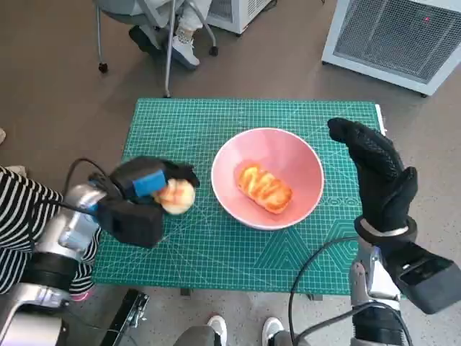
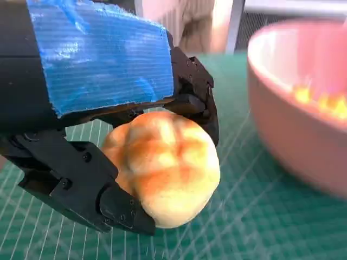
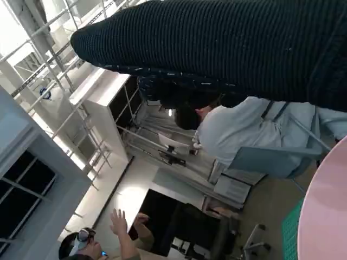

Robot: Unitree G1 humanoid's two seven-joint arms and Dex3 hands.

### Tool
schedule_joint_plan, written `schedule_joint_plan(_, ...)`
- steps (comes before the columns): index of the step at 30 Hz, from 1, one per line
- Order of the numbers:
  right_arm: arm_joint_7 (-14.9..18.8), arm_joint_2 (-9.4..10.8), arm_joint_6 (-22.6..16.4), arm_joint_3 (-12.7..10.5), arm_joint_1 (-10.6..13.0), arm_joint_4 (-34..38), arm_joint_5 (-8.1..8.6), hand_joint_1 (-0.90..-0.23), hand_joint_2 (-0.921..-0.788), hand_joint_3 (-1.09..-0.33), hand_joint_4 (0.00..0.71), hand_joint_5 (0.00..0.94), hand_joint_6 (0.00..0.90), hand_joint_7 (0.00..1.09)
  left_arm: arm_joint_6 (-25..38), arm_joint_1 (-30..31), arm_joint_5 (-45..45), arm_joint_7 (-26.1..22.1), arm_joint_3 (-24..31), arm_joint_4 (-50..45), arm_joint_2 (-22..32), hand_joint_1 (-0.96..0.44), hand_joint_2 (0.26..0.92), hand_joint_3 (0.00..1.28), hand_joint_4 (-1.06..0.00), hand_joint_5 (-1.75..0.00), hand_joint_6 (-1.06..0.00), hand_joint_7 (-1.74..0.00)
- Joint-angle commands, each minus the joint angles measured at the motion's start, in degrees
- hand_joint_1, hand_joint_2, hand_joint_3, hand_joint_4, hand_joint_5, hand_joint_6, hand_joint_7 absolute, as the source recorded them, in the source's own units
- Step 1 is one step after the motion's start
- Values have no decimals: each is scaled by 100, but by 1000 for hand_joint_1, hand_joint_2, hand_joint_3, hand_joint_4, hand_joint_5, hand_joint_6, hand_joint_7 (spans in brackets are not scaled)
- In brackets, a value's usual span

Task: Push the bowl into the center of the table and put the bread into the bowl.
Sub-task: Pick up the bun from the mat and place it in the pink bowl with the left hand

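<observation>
Gripping a round bread roll (image 2: 162, 170) in its black fingers (image 2: 198, 100), the left hand (image 1: 140, 198) hovers just beside the pink bowl (image 1: 306, 155) on the green mat (image 1: 187, 122). A glazed bread (image 1: 265, 187) lies in the bowl. The right hand (image 1: 378, 173) is raised beside the bowl, apparently empty, fingers extended.

From my seat, the left hand (image 1: 144, 198) holding a bread roll (image 1: 176, 195) has only a narrow strip of green mat (image 1: 187, 130) before the pink bowl (image 1: 306, 160) at frame centre; its near rim blocks a low sideways pass, and another bread (image 1: 265, 188) fills the middle.
</observation>
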Motion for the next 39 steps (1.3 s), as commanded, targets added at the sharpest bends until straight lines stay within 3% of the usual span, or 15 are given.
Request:
schedule_joint_plan(1, 35, -14, 36, -14, 15, 79, 46, -694, -921, -662, 107, 0, 15, 484, 57, -284, -473, 12, 499, -647, 81, 1, 870, 59, -859, -1003, -691, -1073)
schedule_joint_plan(8, 46, -11, 31, -2, 34, 78, 44, -694, -921, -662, 108, 0, 16, 483, 278, -338, -595, 458, 809, -1495, -380, 1, 873, 50, -861, -998, -696, -1069)
schedule_joint_plan(14, 50, -10, 17, 8, 58, 83, 31, -695, -921, -662, 108, 0, 16, 483, 160, -494, -406, 845, 599, -1622, -916, 0, 908, 45, -782, -1090, -632, -1135)
schedule_joint_plan(25, 48, -42, -11, 2, 144, 48, 11, -695, -921, -664, 105, 0, 15, 483, 305, -884, -231, 192, -119, -1373, -1365, 1, 919, 34, -784, -1055, -608, -1184)
schedule_joint_plan(28, 42, -54, -5, -2, 177, 8, 14, -694, -921, -666, 105, 0, 14, 484, 527, -947, -201, -76, -314, -1256, -1491, 0, 920, 143, -627, -1182, -511, -1321)
schedule_joint_plan(29, 39, -64, 3, -10, 187, -4, 18, -694, -921, -667, 105, 0, 14, 484, 603, -974, -177, -225, -405, -1196, -1507, -125, 921, 180, -545, -972, -499, -1362)
schedule_joint_plan(30, 38, -70, 8, -14, 196, -15, 21, -694, -921, -667, 105, 0, 14, 484, 663, -992, -160, -336, -472, -1156, -1518, -110, 891, 176, -483, -841, -436, -1223)
schedule_joint_plan(32, 35, -78, 18, -20, 212, -35, 27, -693, -921, -668, 105, 0, 13, 485, 745, -1020, -109, -502, -575, -1107, -1503, -71, 843, 125, -413, -387, -386, -694)
schedule_joint_plan(34, 35, -85, 29, -30, 233, -59, 38, -693, -921, -668, 105, 0, 13, 485, 869, -1065, 3, -719, -707, -1082, -1452, -101, 810, 69, -274, -158, -324, -352)
schedule_joint_plan(39, 22, -104, 61, -58, 257, -103, 54, -689, -921, -669, 105, 0, 12, 486, 1052, -1201, 163, -1123, -879, -1088, -1394, -239, 768, 23, -95, -27, -213, -101)
